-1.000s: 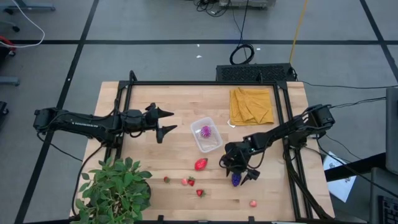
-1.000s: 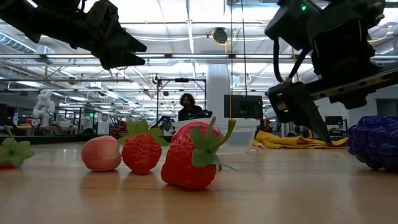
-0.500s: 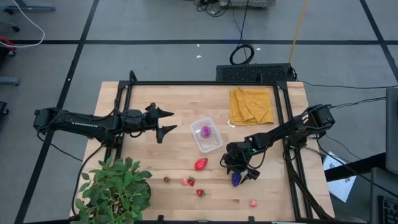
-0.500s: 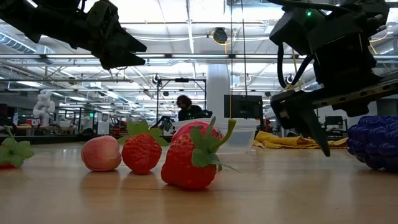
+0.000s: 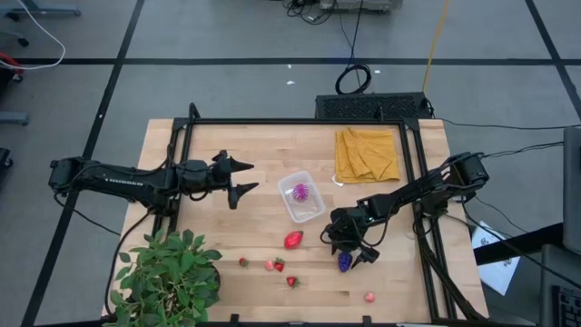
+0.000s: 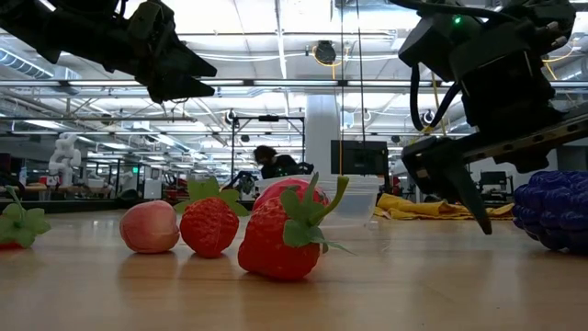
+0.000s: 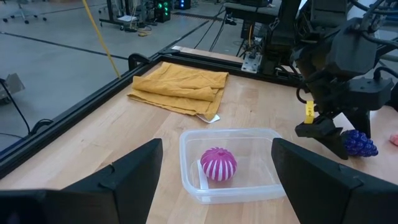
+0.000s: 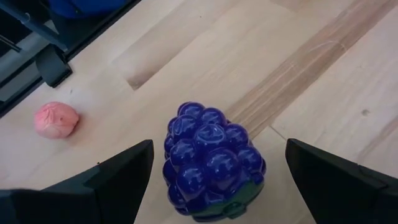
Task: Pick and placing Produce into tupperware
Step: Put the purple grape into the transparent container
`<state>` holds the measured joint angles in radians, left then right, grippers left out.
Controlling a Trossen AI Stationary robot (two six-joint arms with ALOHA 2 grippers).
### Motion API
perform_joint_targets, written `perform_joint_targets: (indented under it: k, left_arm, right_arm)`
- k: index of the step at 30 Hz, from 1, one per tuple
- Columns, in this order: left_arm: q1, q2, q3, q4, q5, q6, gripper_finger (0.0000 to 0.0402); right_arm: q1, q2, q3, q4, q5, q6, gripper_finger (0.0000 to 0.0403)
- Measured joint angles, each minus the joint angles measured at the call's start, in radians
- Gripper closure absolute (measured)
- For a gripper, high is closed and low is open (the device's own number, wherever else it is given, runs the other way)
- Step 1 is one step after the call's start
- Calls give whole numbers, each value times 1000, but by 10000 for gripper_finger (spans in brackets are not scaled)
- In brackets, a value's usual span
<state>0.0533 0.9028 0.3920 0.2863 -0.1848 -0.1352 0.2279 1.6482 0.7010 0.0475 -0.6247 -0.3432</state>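
Note:
The purple grape bunch (image 8: 211,162) lies on its side on the table, near the right side (image 5: 345,262). My right gripper (image 8: 217,152) is open and hangs low over it, pointing down. Its fingers (image 8: 118,180) stand on either side of the bunch without touching. The clear tupperware (image 5: 302,196) stands mid-table and holds the striped magenta fruit (image 7: 217,164). A red strawberry (image 5: 292,240) lies near it, and small red and pink pieces (image 5: 280,264) lie toward the near edge. My left gripper (image 5: 245,179) is open and waits above the table, left of the tupperware.
A leafy potted plant (image 5: 168,277) fills the near left corner. A folded mustard-yellow cloth (image 5: 367,153) lies at the far right. A pink piece (image 5: 369,296) lies near the front edge. Black frame rails (image 5: 186,136) run along the table's sides. A person (image 6: 266,161) shows in the room behind.
My right gripper has come down a little toward the grape bunch, staying open. The bunch has not moved.

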Motion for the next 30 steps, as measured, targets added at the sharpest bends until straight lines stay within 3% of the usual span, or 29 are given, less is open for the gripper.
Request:
perform_joint_targets:
  k: [30]
  left_arm:
    - [0,0,0,2,0,-6,94]
  right_arm:
    - [0,0,0,-7,0,-9,46]
